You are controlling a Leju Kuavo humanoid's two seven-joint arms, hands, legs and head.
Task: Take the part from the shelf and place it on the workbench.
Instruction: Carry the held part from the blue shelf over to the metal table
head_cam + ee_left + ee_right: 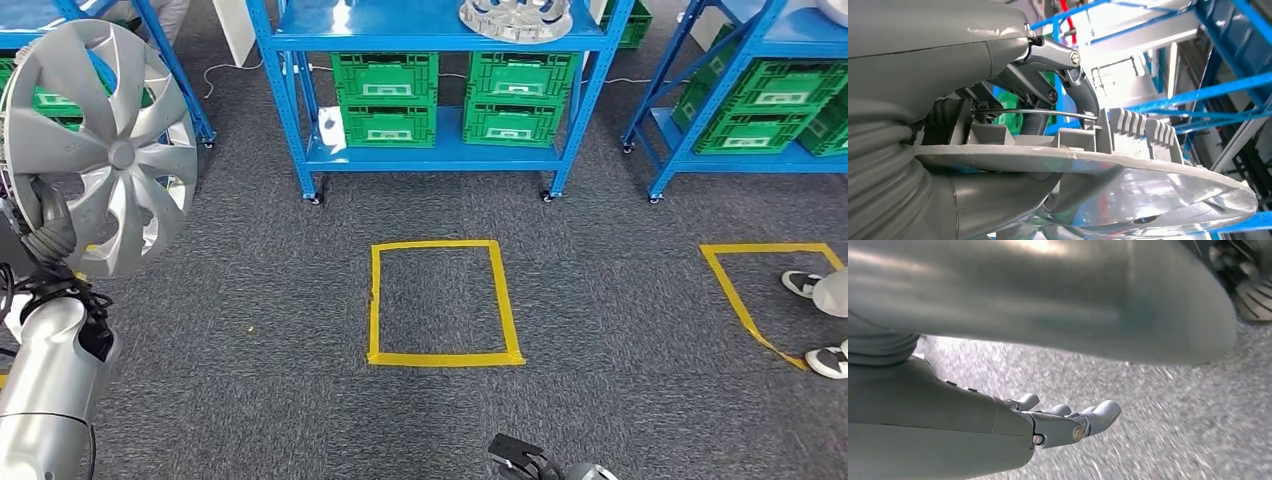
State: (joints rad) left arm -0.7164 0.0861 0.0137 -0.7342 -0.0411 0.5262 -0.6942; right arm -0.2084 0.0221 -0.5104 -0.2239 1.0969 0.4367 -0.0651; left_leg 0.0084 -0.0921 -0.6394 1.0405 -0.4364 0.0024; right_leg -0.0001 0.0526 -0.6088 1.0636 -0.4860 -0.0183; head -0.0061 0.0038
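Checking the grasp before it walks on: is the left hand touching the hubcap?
Touching. The left wrist view shows the left hand clamping the hubcap rim, fingers behind, thumb in front.

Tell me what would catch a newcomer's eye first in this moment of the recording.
The big silver hubcap stands out at once, held upright by the left hand at the left of the head view. Next comes the blue shelf straight ahead, with green crates on its lower level and a second hubcap on top. A yellow tape rectangle marks the grey carpet before it.
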